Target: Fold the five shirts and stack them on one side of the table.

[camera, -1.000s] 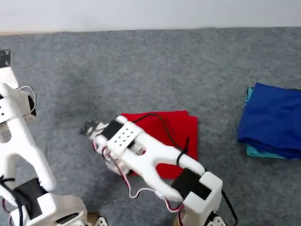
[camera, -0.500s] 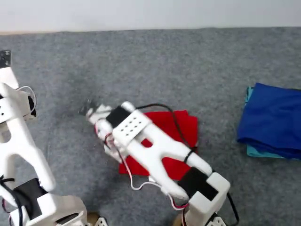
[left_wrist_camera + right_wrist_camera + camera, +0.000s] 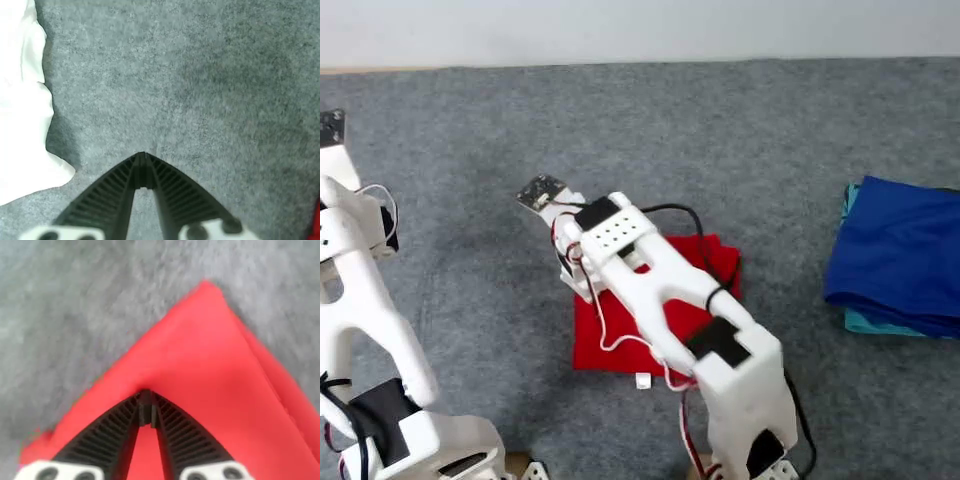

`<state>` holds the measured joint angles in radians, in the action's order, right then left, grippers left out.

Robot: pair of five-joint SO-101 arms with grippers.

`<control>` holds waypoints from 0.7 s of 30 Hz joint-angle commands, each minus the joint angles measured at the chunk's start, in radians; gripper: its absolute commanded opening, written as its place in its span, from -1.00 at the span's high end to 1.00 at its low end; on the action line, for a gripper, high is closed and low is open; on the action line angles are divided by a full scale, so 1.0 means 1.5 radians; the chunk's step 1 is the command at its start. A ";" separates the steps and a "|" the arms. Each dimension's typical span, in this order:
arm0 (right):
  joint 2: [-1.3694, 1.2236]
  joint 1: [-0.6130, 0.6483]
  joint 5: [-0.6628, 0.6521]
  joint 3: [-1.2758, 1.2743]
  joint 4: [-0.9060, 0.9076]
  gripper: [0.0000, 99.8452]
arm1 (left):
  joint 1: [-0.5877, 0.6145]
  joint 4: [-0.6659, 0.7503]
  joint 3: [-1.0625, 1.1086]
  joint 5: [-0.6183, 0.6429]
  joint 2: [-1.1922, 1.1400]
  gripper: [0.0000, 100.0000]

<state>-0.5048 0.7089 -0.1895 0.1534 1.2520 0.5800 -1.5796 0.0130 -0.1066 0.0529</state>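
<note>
Right gripper [image 3: 145, 412]: jaws together, tips over the red shirt [image 3: 210, 370] just inside one corner; I cannot tell whether any fabric is pinched. The shirt lies folded under this arm at mid-table, its two edges running away from the tips on either side. The blue stack [image 3: 900, 245] sits well apart at the table's right edge, with carpet [image 3: 790, 180] between them, so I judge the carry goes rightward and suits the right arm. Left gripper [image 3: 143, 167]: jaws together over carpet, with a white shirt [image 3: 22, 100] beside it.
</note>
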 commanded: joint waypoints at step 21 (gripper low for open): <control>-0.140 -0.051 -0.040 0.590 0.364 0.98 | -0.025 -0.064 -0.031 0.004 0.044 1.00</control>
<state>-0.7672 0.6782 -0.2447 0.9789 1.7492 0.5585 -1.6410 0.0130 -0.1066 0.0545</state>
